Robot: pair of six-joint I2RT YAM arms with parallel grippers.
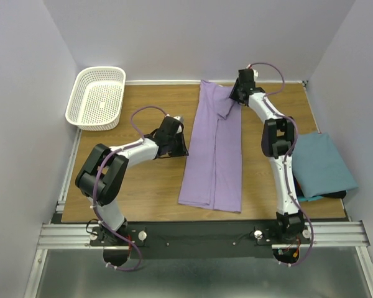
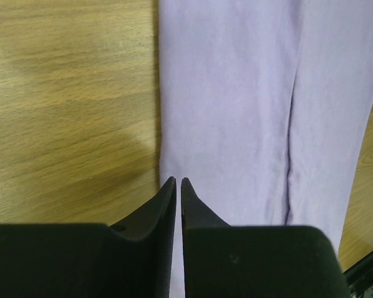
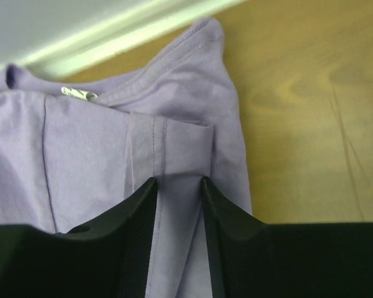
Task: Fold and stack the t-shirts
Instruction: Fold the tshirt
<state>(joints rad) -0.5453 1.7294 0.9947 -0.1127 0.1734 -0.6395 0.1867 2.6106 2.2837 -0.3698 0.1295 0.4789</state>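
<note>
From the overhead camera I see the purple shirt (image 1: 214, 155) laid out lengthwise down the middle of the surface (image 1: 143, 186), its collar end at the far edge. The teal shirt (image 1: 320, 164) lies folded at the right side, partly over the edge. A white basket (image 1: 98, 96) sits in the far left corner. The left pincer (image 1: 176, 143) is at the purple shirt's left edge, about halfway along it. The right pincer (image 1: 236, 96) is over the far right corner of that shirt.

On the left wrist camera, the left pincer (image 2: 178, 181) is closed to a hairline slit, with its tips right on the left edge of the purple shirt (image 2: 236, 112). Bare surface (image 2: 68, 112) lies to the left. Pale cloth shows in the slit, but I cannot tell whether it is pinched.

On the right wrist camera, the right pincer (image 3: 177, 181) stands part-way open, astride the turned-in sleeve (image 3: 174, 146) of the purple shirt (image 3: 87, 143). The cloth fills the gap between the fingers, and I cannot tell whether it is clamped. The collar and its label (image 3: 78, 94) lie beyond to the left, and the surface (image 3: 298, 112) lies to the right.
</note>
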